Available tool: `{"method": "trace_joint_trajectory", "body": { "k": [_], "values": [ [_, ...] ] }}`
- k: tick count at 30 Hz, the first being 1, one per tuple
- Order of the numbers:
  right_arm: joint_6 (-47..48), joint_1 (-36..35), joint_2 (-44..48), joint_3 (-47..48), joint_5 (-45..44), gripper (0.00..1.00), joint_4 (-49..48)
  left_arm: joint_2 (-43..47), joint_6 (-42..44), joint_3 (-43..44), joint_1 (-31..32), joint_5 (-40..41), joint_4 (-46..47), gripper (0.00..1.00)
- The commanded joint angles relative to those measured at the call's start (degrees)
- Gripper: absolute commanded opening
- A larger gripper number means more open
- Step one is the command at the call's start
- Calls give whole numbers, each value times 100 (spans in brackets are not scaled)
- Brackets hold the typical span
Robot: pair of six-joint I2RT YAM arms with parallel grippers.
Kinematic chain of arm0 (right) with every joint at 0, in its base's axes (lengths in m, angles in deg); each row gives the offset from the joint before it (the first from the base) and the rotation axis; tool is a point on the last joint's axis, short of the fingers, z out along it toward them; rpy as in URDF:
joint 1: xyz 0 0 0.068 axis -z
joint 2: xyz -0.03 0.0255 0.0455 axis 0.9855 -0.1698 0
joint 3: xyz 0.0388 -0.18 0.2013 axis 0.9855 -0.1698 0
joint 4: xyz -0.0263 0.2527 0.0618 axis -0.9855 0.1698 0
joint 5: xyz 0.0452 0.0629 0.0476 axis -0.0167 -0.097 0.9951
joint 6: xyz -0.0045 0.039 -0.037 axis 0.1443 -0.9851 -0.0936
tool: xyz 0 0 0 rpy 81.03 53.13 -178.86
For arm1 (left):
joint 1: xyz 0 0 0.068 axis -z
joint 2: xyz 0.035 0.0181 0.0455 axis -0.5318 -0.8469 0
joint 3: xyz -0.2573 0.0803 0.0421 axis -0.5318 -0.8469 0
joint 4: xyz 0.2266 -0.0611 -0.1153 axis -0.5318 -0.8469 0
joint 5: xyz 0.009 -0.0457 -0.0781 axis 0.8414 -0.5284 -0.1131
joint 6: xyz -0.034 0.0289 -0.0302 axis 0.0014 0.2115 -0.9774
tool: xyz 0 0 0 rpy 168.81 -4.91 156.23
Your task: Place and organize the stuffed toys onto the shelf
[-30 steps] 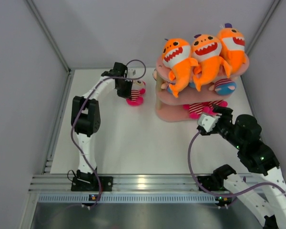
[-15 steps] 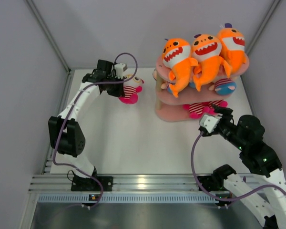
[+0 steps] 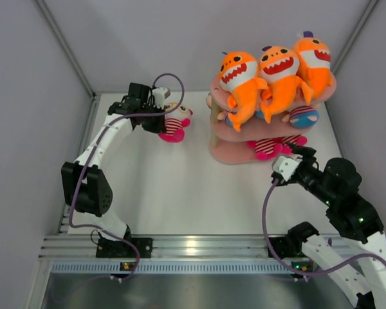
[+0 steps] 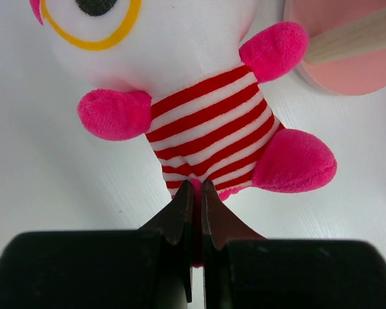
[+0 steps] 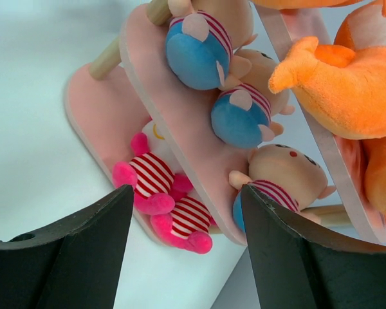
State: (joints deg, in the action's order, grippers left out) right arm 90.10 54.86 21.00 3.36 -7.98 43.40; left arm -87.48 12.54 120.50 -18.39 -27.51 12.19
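Three orange sharks [image 3: 278, 69] sit in a row on the top board of the pink shelf [image 3: 226, 154]. Blue-outfit dolls [image 5: 197, 53] lie on its middle board, and two pink-striped dolls [image 5: 152, 181] lie on the bottom board. Another pink-striped doll [image 3: 174, 124] is left of the shelf, low over the white tabletop. My left gripper [image 4: 196, 190] is shut on the pink fabric at the bottom of this doll [image 4: 206, 129]. My right gripper [image 5: 186, 190] is open and holds nothing. It hovers just in front of the shelf's right end [image 5: 180, 122], apart from the toys.
Grey walls close in the table on the left, back and right. A metal rail [image 3: 193, 246] runs along the near edge by the arm bases. One corner of the shelf with a wooden post [image 4: 347, 38] shows close to the held doll.
The left arm's elbow has swung out to the left, and its gripper has carried the striped doll up and slightly left. The right gripper has stayed by the shelf.
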Motion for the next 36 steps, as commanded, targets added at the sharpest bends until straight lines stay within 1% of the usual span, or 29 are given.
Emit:
{"method": "trace_joint_trajectory", "body": {
  "k": [1, 7, 9, 15, 16, 20, 24, 36],
  "values": [
    [-355, -47, 118, 128, 296, 68, -135, 621, 181, -13, -38, 53, 204, 0],
    [-716, -56, 293, -12, 507, 69, -398, 1342, 427, -417, -47, 343, 169, 0],
    [-848, -47, 276, -21, 586, 69, -468, 1518, 462, -523, -55, 344, -49, 0],
    [-1191, -47, 65, -30, 841, 69, -776, 1966, 375, -664, -73, 107, -586, 0],
    [-1234, -47, 30, -21, 876, 69, -802, 2124, 357, -638, -73, 63, -787, 0],
    [-1603, -56, -146, 67, 1130, 69, -1013, 2573, 383, -602, -73, -78, -1113, 0],
    [-1867, -65, -321, 75, 1430, 69, -1224, 2942, 401, -725, -73, -201, -1254, 0],
    [-2052, -399, -725, 400, 1149, 70, -1172, 3021, 419, -550, -73, -500, -1430, 0]
  ]
}}
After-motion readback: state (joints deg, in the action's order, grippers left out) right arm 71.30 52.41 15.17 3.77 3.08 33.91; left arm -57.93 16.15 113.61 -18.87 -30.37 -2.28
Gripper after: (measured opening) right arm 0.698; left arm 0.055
